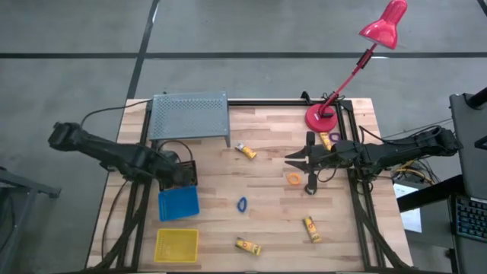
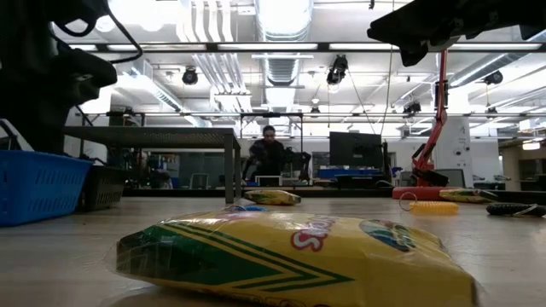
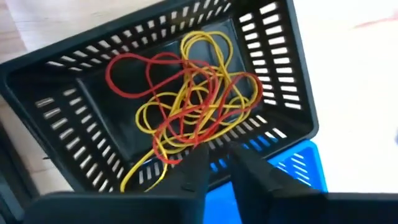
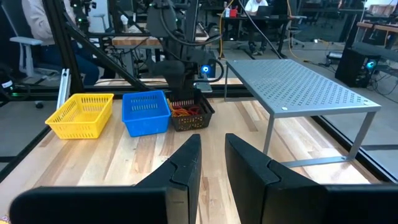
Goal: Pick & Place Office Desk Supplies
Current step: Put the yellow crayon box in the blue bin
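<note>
Red and yellow rubber bands (image 3: 186,102) lie in the black bin (image 3: 74,134) below the left gripper (image 3: 214,163), jaws slightly parted; a loop could snag and lift out.

The wooden desk (image 1: 266,190) carries three small bins at its left edge: black (image 1: 183,172), blue (image 1: 179,203), yellow (image 1: 176,245). A grey perforated stand (image 1: 190,116) is at the far edge, the pink lamp's base (image 1: 322,118) near the far right corner. Yellow packets (image 1: 245,151), an orange ring (image 1: 294,179) and a blue ring (image 1: 242,204) lie scattered in the middle.
</note>
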Tool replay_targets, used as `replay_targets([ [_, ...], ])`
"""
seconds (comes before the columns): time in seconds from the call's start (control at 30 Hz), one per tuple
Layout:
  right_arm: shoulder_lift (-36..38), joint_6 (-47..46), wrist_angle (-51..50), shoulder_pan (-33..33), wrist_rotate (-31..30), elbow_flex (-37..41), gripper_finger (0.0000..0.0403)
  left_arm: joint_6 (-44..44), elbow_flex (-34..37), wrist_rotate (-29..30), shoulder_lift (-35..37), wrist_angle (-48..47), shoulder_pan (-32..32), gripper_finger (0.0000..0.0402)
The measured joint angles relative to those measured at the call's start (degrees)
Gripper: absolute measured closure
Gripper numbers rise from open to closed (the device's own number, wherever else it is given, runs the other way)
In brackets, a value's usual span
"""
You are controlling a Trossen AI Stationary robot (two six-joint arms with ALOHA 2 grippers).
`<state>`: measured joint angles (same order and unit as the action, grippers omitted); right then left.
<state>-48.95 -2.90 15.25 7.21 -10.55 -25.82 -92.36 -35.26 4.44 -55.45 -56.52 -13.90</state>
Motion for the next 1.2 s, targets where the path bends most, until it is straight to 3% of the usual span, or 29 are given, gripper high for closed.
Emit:
replay_targets([
  [0.27,0.0,0.0,0.0,0.0,0.0,0.0,0.0335,-0.5,1.2,0.0,3.2,0.2,0.8,0.0224],
  [0.43,0.0,0.0,0.0,0.0,0.0,0.0,0.0335,-0.5,0.5,0.0,3.3,0.2,0.8,0.0189],
  [0.77,0.0,0.1,0.0,0.0,0.0,0.0,0.0335,5.2,-2.0,3.7,3.4,0.9,0.8,0.0194],
  [1.03,0.0,0.0,0.0,0.0,0.0,0.0,0.0335,8.1,-4.5,9.2,3.3,9.2,0.8,0.0198],
  [1.2,0.0,0.1,0.0,0.0,0.0,0.0,0.0335,9.1,-9.6,9.7,1.0,3.9,0.8,0.0198],
])
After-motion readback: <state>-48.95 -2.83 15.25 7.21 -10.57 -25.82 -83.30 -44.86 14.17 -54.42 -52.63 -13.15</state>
